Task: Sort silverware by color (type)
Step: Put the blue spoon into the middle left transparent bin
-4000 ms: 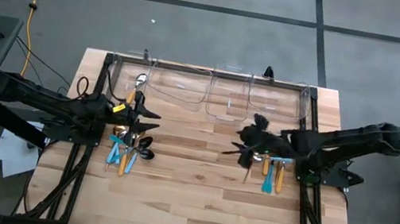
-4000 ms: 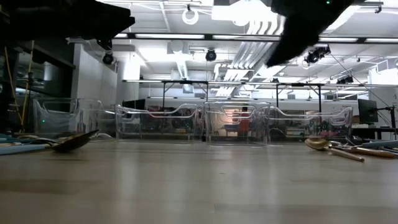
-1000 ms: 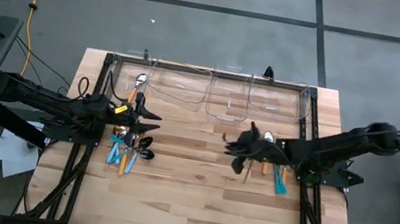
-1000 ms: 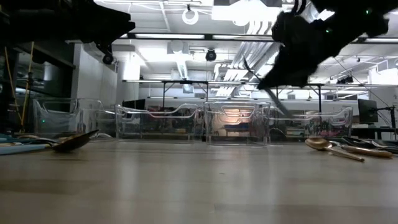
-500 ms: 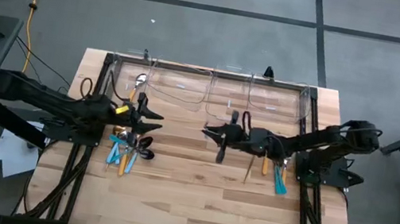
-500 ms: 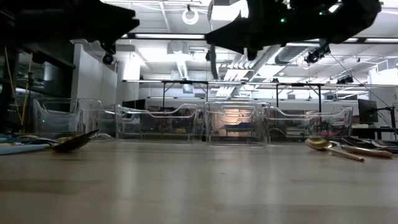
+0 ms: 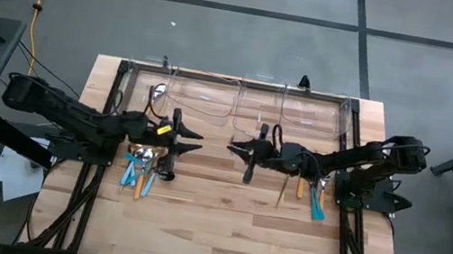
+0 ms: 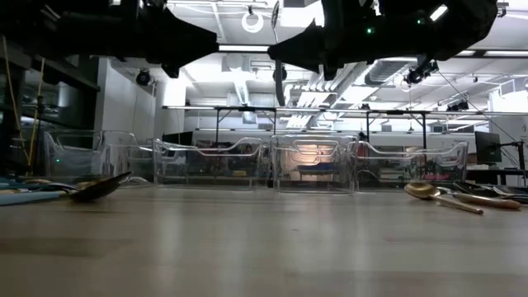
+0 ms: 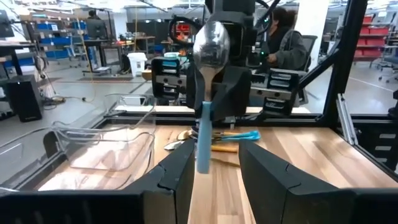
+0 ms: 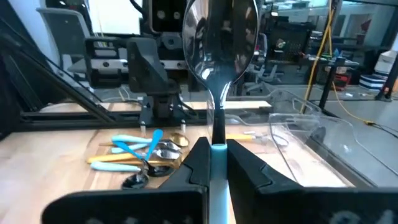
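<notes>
— Silverware first: where is the piece in play?
— A spoon with a shiny silver bowl and a light-blue handle stands upright in the right gripper, whose fingers are pressed together on the handle, pinching it just below the neck. The bowl rises above the fingertips. From the left wrist view the same spoon hangs mid-air with its handle pointing down, straight ahead of the left gripper.

— And the left gripper itself?
— Its fingers are spread and hold nothing. It hovers over the middle of the pale wooden surface, facing the right gripper; the spoon is between the two, apart from the left fingers.

— What lies beyond?
— On the left side of the surface, a loose pile of blue- and orange-handled spoons and forks. On the right side, a few more pieces with orange and light-blue handles. Along the far edge stands a row of clear plastic bins; the leftmost holds one orange-handled piece.
</notes>
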Controlling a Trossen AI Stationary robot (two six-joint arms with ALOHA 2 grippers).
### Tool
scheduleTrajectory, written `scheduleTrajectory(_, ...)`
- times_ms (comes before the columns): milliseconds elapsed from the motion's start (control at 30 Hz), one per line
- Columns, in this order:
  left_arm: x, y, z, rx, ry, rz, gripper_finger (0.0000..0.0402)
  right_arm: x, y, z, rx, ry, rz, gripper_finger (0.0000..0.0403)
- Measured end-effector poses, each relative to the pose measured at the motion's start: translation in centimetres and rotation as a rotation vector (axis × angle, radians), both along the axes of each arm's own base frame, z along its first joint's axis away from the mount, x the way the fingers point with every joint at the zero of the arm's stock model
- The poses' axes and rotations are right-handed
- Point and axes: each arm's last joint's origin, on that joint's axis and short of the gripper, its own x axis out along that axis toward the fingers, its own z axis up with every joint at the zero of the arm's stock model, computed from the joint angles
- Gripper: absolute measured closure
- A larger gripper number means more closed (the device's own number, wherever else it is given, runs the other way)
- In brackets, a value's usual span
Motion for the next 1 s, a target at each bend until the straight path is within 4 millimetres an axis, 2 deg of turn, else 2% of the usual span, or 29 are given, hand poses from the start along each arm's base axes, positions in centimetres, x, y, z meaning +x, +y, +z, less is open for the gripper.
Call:
scheduleTrajectory(167, 1.0, 0.0, -0.4, -0.030, 0.030, 0.000, 0.0284, 0.0, 0.2, 0.7, 0.018, -0.076, 0.055, 0.0388)
scheduleTrajectory(333, 3.1, -0.1, -1.0, -0.028, 0.082, 0.000, 0.0284, 0.0, 0.4, 1.2, 0.035, -0.141, 0.106, 0.0388)
scheduleTrajectory(600, 6.6, -0.6, -1.1, -0.021, 0.078, -0.111, 0.0284, 0.8, 0.5, -0.2, 0.041, -0.117, 0.126, 0.0388)
scheduleTrajectory(800, 7.4, -0.7, -1.6, -0.024, 0.101, -0.113, 0.0284, 1.7, 0.8, -0.3, 0.039, -0.123, 0.156, 0.0389)
scheduleTrajectory(1000, 7.4, -0.7, -1.4, -0.023, 0.095, -0.112, 0.0284, 1.7, 0.9, 0.0, 0.039, -0.152, 0.164, 0.0389)
